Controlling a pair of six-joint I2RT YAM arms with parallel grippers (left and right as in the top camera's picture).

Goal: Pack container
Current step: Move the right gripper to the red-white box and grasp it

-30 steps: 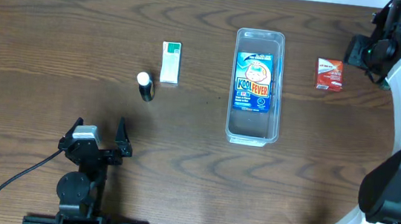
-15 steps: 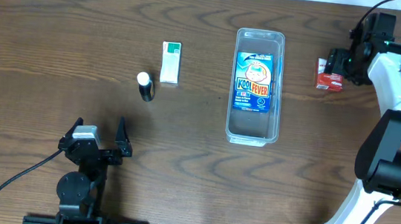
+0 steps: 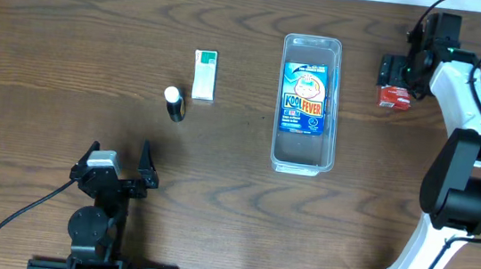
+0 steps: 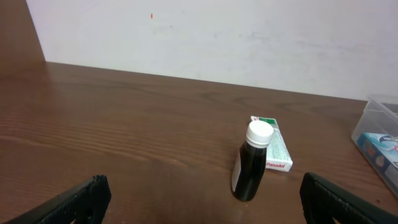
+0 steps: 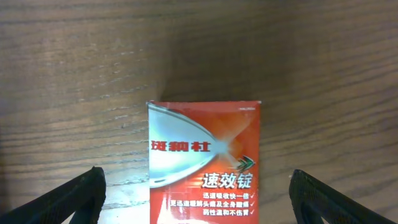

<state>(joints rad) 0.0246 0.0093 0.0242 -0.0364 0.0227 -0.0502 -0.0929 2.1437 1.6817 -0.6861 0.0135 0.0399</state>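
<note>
The right gripper (image 5: 199, 193) has swung over the red box (image 5: 202, 149) near the far right corner of the desk (image 3: 73, 18), jaws wide astride it, likely bound for the container (image 3: 312, 54); left gripper (image 4: 200, 198) open

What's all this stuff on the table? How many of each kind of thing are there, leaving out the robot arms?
Tubs: 1, the clear container
Small boxes: 2, the green-and-white box and the red box
Flat packs: 1, the blue pack lying inside the container
Bottles: 1, the dark bottle with a white cap
Total: 5
</note>
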